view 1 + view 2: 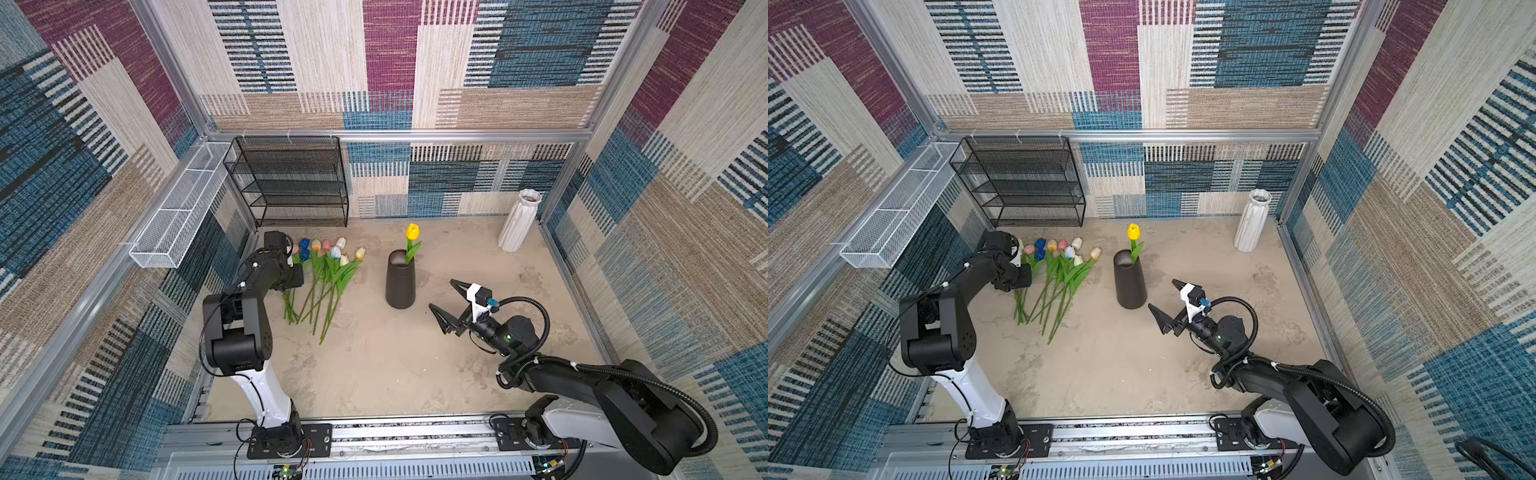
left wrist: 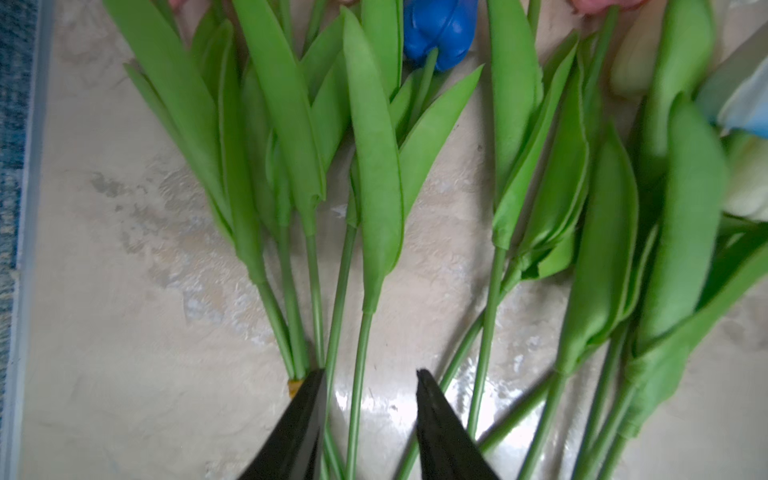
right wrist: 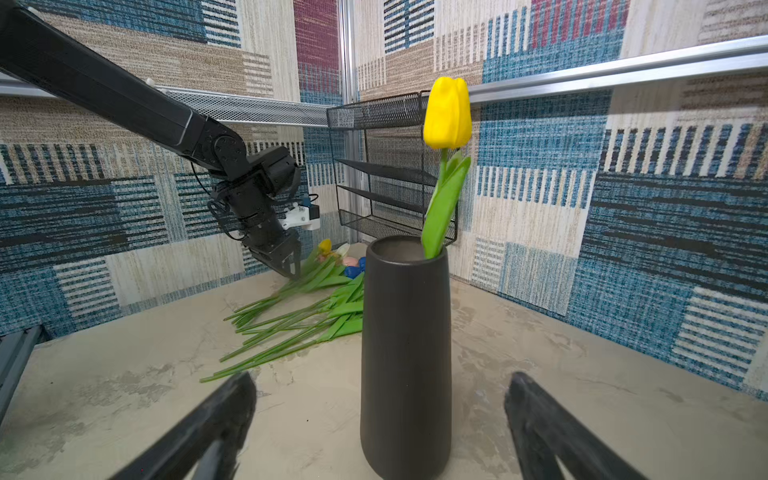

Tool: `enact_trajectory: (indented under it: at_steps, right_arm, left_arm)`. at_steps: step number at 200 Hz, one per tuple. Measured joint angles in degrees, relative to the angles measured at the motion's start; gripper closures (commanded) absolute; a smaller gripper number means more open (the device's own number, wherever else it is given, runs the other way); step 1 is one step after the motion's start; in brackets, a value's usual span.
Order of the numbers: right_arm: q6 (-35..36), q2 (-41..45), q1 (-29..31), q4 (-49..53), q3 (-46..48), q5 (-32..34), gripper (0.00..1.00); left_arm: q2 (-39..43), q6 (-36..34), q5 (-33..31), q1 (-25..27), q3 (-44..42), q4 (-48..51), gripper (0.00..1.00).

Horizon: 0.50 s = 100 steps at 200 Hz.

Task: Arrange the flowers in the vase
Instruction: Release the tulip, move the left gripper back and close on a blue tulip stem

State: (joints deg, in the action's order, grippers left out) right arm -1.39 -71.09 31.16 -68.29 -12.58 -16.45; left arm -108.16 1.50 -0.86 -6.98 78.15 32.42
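**A:** What is the left claw (image 2: 370, 372) doing?

**B:** It is down over the flowers (image 1: 328, 274). Its two tips are part-way apart, and one thin green stem (image 2: 358, 353) runs between them. I see no pinch, because there is a gap on both sides of the stem.

**A:** Which way does that stem lie?

**B:** It runs near to far, with the cut end near and the head far. The tips sit left and right of it, so I judge a squeeze would catch it across its width. A second stem hugs one tip and might come up too.

**A:** And the rest of the bunch?

**B:** It lies flat on the desk (image 1: 374, 365), slightly fanned. It is left of the dark vase (image 1: 400, 286), close to it but not touching. One yellow tulip (image 1: 412, 232) stands in that vase, at its right rim.

**A:** What about the right claw (image 1: 442, 294)?

**B:** It is spread wide and empty, just near-right of the vase and facing it. It is the closer claw to the vase, while the left arm is closer to the bunch. The lift looks like the left arm's job, followed by a carry to the right.
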Motion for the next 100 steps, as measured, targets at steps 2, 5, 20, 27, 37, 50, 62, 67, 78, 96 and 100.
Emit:
enact_trajectory:
  at_steps: [2, 5, 20, 27, 37, 50, 62, 67, 78, 96, 100]
  right_arm:
    - [0.00, -0.11, 0.00, 0.00, 0.00, 0.00, 0.03]
    - [0.00, -0.22, 0.00, -0.02, 0.00, 0.00, 0.03]
    - [0.02, -0.81, 0.00, -0.28, 0.00, 0.00, 0.03]
    - [0.02, -1.03, 0.00, -0.44, -0.02, 0.00, 0.03]
    - [0.02, -1.27, 0.02, -0.52, -0.02, 0.00, 0.03]
    - [0.17, -1.51, 0.02, -0.66, -0.11, 0.00, 0.02]
    - [0.17, -1.53, 0.02, -0.85, -0.15, 0.00, 0.02]
    - [0.17, -1.53, 0.02, -0.87, -0.15, 0.00, 0.02]
    - [0.17, -1.53, 0.04, -0.87, -0.15, 0.00, 0.02]
    - [0.17, -1.03, 0.07, -0.83, -0.15, 0.00, 0.02]
    - [0.17, -0.85, 0.07, -0.83, -0.15, 0.00, 0.02]
  left_arm:
    - [-0.24, 0.00, 0.00, 0.00, 0.13, 0.07, 0.59]
    - [-0.87, -0.11, -0.04, 0.04, 0.46, 0.20, 0.59]
    - [-3.13, -0.26, -0.20, 0.15, 1.68, 0.61, 0.59]
    - [-4.20, -0.46, -0.20, 0.26, 2.34, 0.94, 0.61]
    - [-5.46, -0.70, -0.22, 0.26, 3.19, 1.42, 0.64]
    - [-6.80, -1.09, -0.24, 0.39, 4.22, 2.21, 0.65]
    - [-7.65, -1.25, -0.24, 0.48, 4.87, 2.54, 0.68]
    - [-7.98, -1.25, -0.28, 0.52, 5.11, 2.56, 0.68]
    - [-8.94, -1.44, -0.37, 0.61, 5.75, 2.60, 0.71]
    - [-9.38, -1.44, -0.83, 0.72, 6.08, 2.82, 0.80]
    - [-9.42, -1.44, -0.94, 0.72, 6.14, 2.84, 0.80]
